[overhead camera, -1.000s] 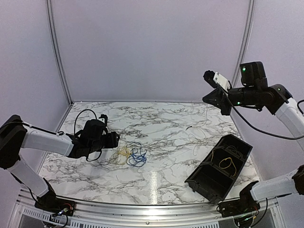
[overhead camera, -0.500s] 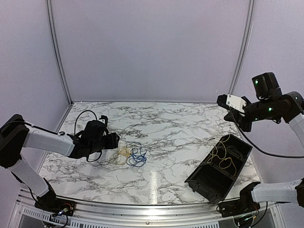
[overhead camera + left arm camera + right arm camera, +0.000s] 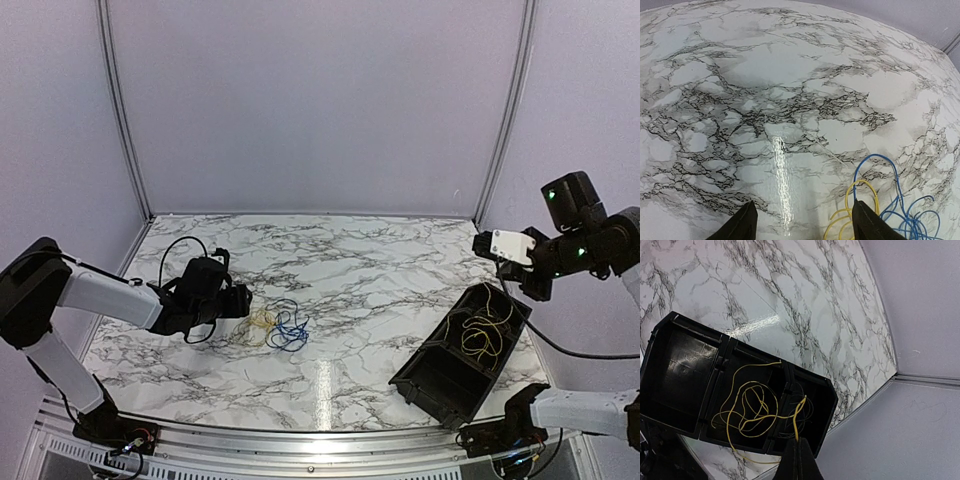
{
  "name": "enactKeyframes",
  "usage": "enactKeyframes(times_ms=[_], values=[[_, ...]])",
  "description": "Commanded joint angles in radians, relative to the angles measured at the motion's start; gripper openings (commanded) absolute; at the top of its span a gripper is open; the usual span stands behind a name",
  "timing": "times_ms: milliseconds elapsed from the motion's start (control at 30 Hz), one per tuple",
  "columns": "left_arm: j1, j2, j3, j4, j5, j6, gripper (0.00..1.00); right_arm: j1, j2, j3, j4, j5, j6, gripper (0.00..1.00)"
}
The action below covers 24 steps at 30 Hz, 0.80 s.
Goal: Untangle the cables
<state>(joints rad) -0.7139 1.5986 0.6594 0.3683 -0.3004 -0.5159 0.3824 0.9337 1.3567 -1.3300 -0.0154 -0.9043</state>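
A small tangle of yellow cable (image 3: 261, 322) and blue cable (image 3: 289, 328) lies on the marble table left of centre. My left gripper (image 3: 240, 300) hovers open just left of it; in the left wrist view its right fingertip (image 3: 866, 226) overlaps the edge of the yellow loops (image 3: 856, 210) and the blue loops (image 3: 900, 205). My right gripper (image 3: 799, 452) is shut on one end of a long yellow cable (image 3: 747, 407), high over the black bin (image 3: 462, 352). That cable hangs down and coils inside the bin, over thin black cables (image 3: 807, 412).
The black bin (image 3: 685, 360) has divided compartments and sits tilted at the table's right front. The enclosure's wall and metal frame (image 3: 920, 380) run close behind my right gripper. The table's front rail (image 3: 300, 440) lies near the arm bases.
My right arm has swung right and down from over the table's back to above the bin, and the yellow cable it carries has settled into the bin. The left arm has barely moved.
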Motion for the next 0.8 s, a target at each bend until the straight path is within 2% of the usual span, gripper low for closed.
enactKeyframes(times_ms=[0,133,433,767], values=[[0.005,0.031,0.035,-0.006,-0.008,0.005,0.68,-0.008,-0.029,-0.085,-0.044,0.055,-0.025,0.0],[0.005,0.043,0.039,-0.003,-0.004,-0.001,0.68,-0.008,-0.036,-0.194,-0.032,0.034,-0.023,0.0],[0.005,0.052,0.019,0.004,-0.002,-0.015,0.68,-0.008,-0.011,-0.4,0.117,0.032,-0.04,0.0],[0.005,0.061,0.018,0.006,0.005,-0.009,0.68,-0.023,0.07,-0.53,0.267,0.038,-0.054,0.0]])
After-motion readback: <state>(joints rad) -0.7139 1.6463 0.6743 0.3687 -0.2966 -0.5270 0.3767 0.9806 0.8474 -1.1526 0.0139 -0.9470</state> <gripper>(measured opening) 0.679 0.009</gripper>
